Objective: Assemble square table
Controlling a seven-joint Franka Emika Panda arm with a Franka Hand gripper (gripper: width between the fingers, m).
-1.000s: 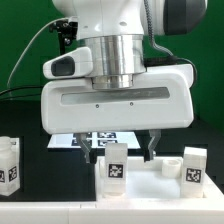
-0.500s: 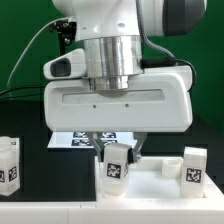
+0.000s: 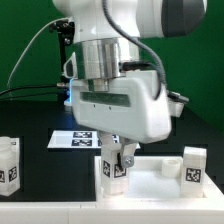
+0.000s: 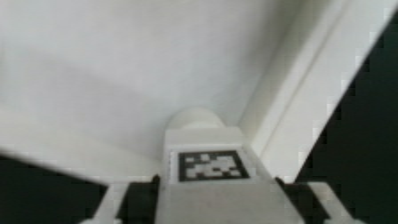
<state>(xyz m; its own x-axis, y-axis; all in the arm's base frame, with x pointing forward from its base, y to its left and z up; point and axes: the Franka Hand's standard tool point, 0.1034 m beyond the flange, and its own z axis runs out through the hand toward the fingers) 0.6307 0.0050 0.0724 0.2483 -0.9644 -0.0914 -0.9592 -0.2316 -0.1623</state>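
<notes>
**Item 1, jaws.** They point down from the white arm (image 3: 120, 75). They are closed on a leg, one on each of two opposite sides, just below its top.

**Item 2, leg** (image 3: 117, 167) (image 4: 214, 152). A short, blocky white piece held between the jaws, upright. It carries black-and-white square tags, two of them turned slightly aside in the exterior view and one squarely visible in the wrist view. Its foot meets the slab directly beneath the jaws. The pictures do not show whether it sits in a socket.

**Item 3, square table slab** (image 3: 152, 184) (image 4: 107, 80). A flat white slab lying on the tabletop under the jaws. It extends from them toward the exterior view's right. In the wrist view its raised rim (image 4: 299, 90) runs close past the held leg.

**Item 4, second leg** (image 3: 193, 166). An upright tagged piece, off to the exterior view's right of the jaws at the slab's far end and clear of them. Contact with the slab cannot be judged.

**Item 5, third leg** (image 3: 8, 165). An upright tagged piece, well apart from the jaws toward the exterior view's left. It stands on the tabletop, away from the slab.

**Item 6, marker board** (image 3: 76, 139). A flat tagged sheet lying behind the jaws, partly hidden by them.

**Item 7, tabletop** (image 3: 50, 172). A black surface that carries all of the above.
</notes>
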